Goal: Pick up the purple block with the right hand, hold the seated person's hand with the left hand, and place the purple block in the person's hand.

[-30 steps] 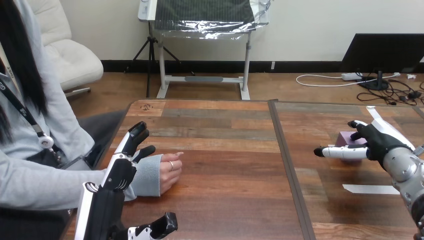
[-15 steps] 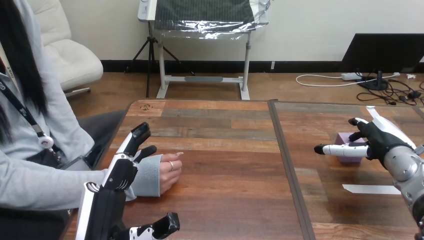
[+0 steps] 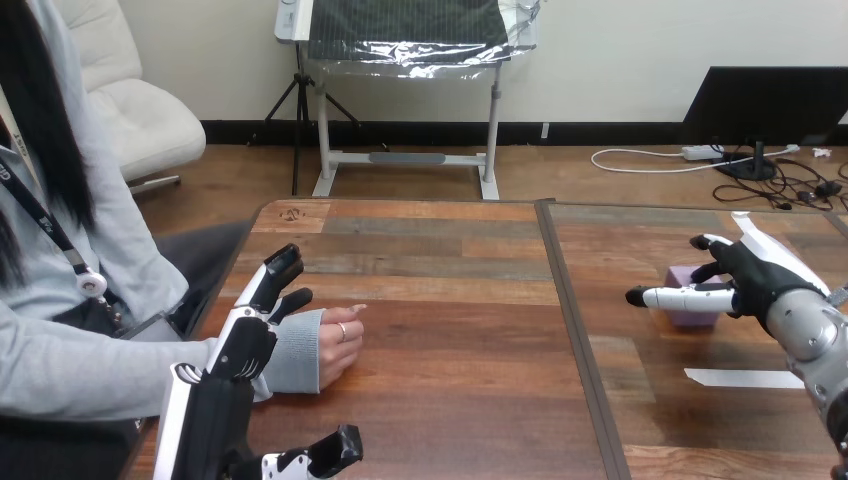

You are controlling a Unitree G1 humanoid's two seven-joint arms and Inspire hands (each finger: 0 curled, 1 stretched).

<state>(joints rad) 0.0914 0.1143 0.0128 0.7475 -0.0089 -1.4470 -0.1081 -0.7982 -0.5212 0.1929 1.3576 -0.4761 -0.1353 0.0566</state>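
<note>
Fingers of our right hand stretch out straight toward the view's left, but we judge this hand closed around the purple block. A white finger lies across the near face of the purple block, and the thumb shows above the block's far side, so the block sits between the two. The block appears to rest on the right half of the wooden table.

Our left hand is at the table's left edge. Its fingers are straight and point away from us, and its thumb is spread toward the view's bottom edge, so it is open. It stands just beside the grey sleeve cuff of the person's hand; we cannot tell whether it touches the cuff. The person's hand lies loosely curled on the table, well apart from the block. A white strip lies flat on the table, nearer to us than the block, beside our right forearm.
</note>
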